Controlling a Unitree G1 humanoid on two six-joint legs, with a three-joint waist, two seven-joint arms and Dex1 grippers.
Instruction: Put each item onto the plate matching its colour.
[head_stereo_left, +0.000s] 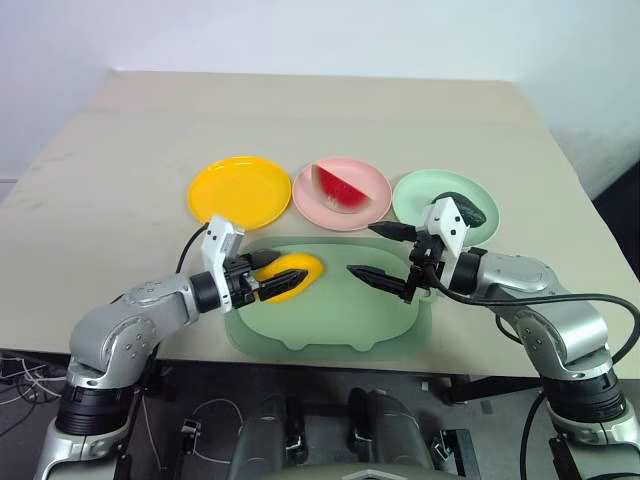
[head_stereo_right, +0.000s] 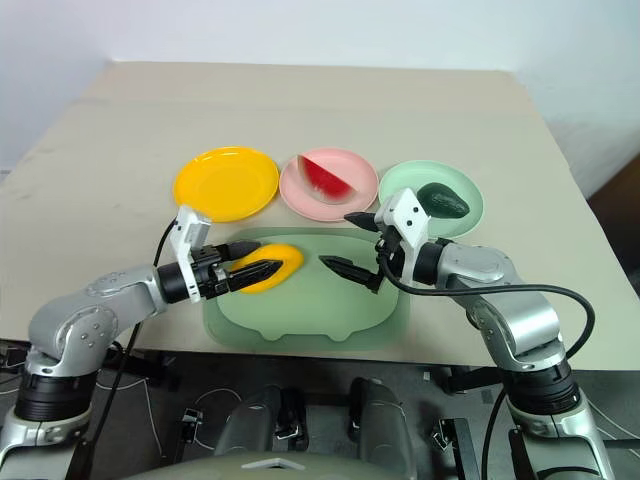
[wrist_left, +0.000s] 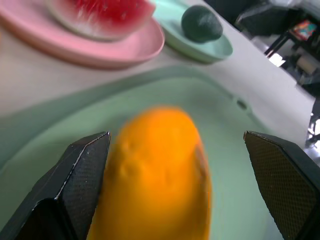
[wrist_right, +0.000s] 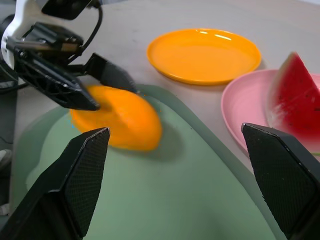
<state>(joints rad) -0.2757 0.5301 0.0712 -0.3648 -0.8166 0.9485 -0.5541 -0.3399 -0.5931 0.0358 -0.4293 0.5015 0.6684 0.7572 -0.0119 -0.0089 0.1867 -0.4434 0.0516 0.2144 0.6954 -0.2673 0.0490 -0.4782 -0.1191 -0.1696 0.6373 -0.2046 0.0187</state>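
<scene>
Left gripper (head_stereo_left: 268, 280) jaws spread wide, straddling the near end of the mango (head_stereo_left: 288, 277) — not yet clamped, as far as the views tell. Mango lies on the pale green tray (head_stereo_left: 330, 320), at its left back corner. Right gripper (head_stereo_left: 385, 255) also spread wide, empty, hovering over the tray's right side. Beyond: watermelon wedge (head_stereo_left: 338, 188) already on the pink plate (head_stereo_left: 372, 192), avocado (head_stereo_left: 460, 208) on the mint plate (head_stereo_left: 422, 195). Yellow plate (head_stereo_left: 240, 190) bare — two of three sorted, mango the last one left.
</scene>
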